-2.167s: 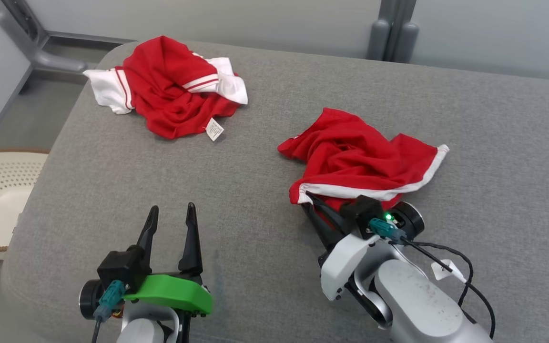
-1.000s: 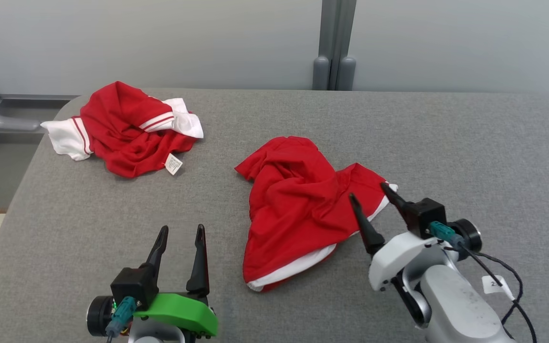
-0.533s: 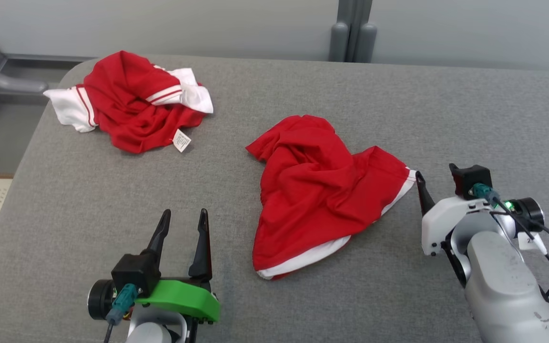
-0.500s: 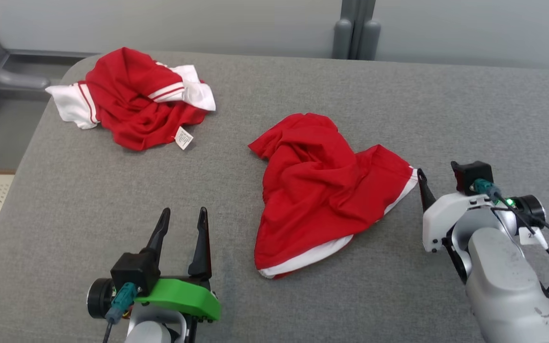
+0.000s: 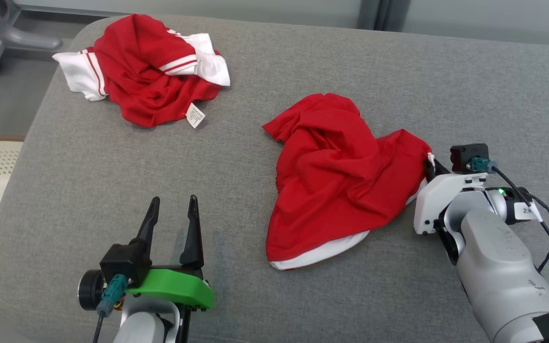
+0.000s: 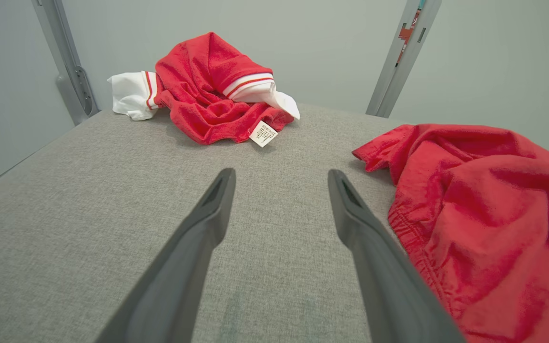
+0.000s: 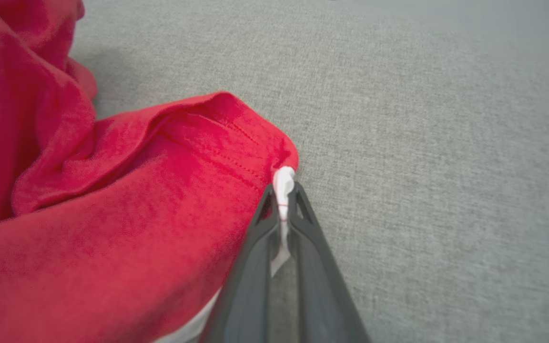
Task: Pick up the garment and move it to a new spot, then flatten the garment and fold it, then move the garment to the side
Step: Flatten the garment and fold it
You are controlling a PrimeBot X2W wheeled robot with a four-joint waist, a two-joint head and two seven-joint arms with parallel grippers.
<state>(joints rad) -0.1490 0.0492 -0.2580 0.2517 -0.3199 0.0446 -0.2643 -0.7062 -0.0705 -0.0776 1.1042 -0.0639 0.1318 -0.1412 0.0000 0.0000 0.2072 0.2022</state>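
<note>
Since our right gripper (image 7: 282, 195) pinches only the white hem corner of the garment (image 5: 341, 176), right of the red-white heap (image 5: 150, 71), we risk slip when pulling; left gripper (image 5: 172, 209) idles open.

A grey fabric tabletop (image 5: 112, 157) is seen. A crumpled red garment (image 5: 341, 176) with a white hem is spread near its middle; a red-and-white top (image 5: 146, 81) is bunched at its far left corner.
</note>
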